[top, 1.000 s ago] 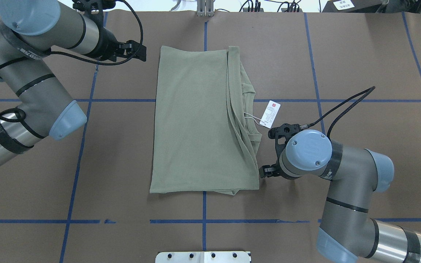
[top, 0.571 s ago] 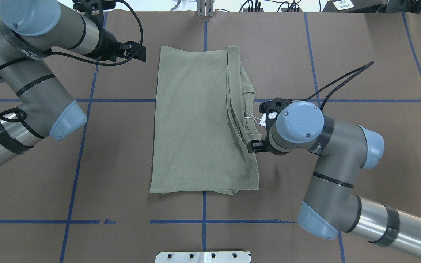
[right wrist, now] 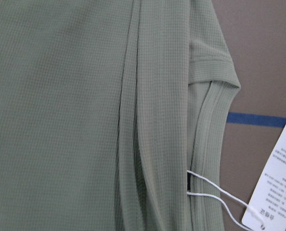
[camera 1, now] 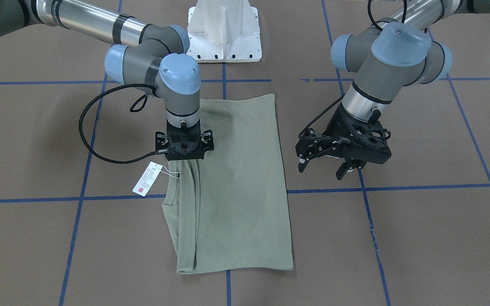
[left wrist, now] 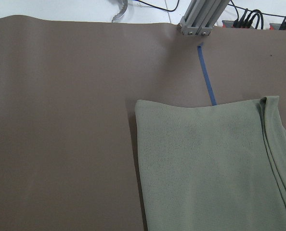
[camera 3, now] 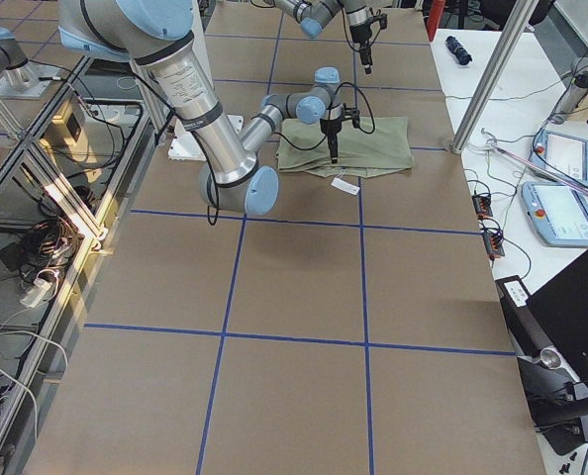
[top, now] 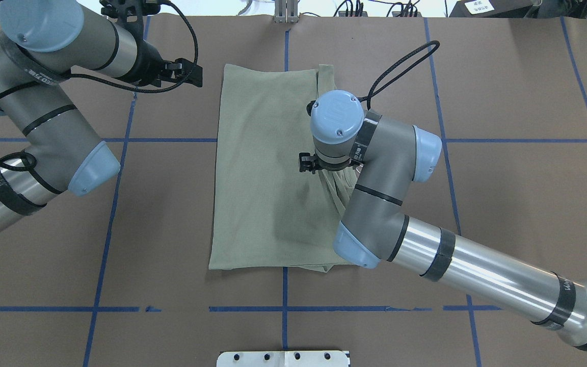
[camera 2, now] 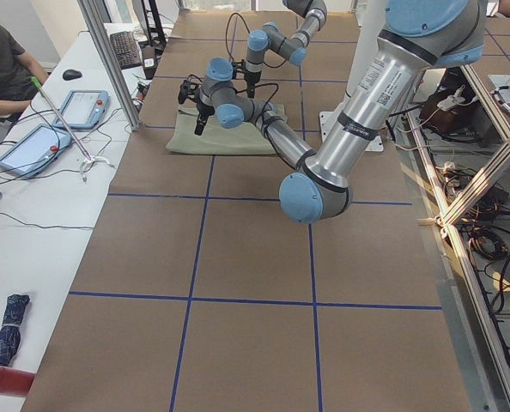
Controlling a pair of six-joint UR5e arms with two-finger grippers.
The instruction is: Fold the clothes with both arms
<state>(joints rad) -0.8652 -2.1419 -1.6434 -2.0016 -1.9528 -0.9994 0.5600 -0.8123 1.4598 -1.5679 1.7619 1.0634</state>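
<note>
The clothes are one sage-green shirt [top: 263, 168], folded into a long rectangle and lying flat on the brown table, with its layered edge and collar on the right in the overhead view. Its white hang tag [camera 1: 147, 178] rests on the table beside the collar. My right gripper [camera 1: 184, 158] points straight down onto that layered edge near the collar, its jaws spread and tips at the cloth. The right wrist view shows the folds [right wrist: 152, 120] and the tag [right wrist: 278, 183] close up. My left gripper [camera 1: 321, 170] hangs open above bare table beside the shirt's far left corner [left wrist: 138, 103].
The white pedestal base [camera 1: 223, 34] stands at the robot's edge of the table. Blue tape lines [top: 105, 219] grid the brown surface. An aluminium post [top: 286, 10] rises at the far edge. A side table with tablets [camera 2: 32, 146] and a seated person [camera 2: 2, 69] lies beyond it.
My right arm swung from beside the shirt's near right corner, up and inward, and now stands over the collar edge, hiding the tag from overhead. The left arm barely moved.
</note>
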